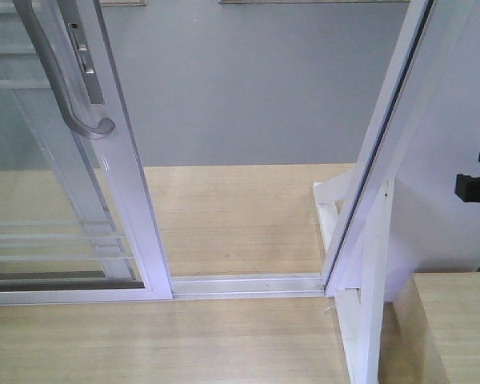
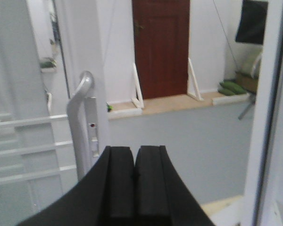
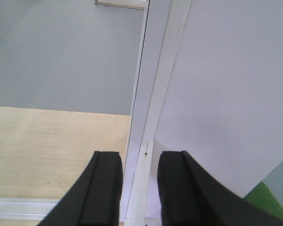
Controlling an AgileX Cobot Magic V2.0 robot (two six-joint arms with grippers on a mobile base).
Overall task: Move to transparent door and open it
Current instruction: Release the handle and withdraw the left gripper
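The transparent door (image 1: 48,184) stands at the left of the front view, a glass panel with thin white bars in a white frame. Its curved grey handle (image 1: 60,88) runs down the right stile. Between this stile and the white frame post (image 1: 376,160) on the right lies an open gap. In the left wrist view my left gripper (image 2: 134,153) is shut with nothing in it, and the handle (image 2: 78,122) stands just beyond it, to the left. My right gripper (image 3: 139,160) is open; the white post (image 3: 153,84) shows through the gap between its fingers.
A white floor track (image 1: 248,284) crosses the wooden floor between door and post. A wooden block (image 1: 456,328) sits at the lower right. Grey floor lies beyond the opening. Far off stand a brown door (image 2: 160,47) and white angled braces (image 2: 137,89).
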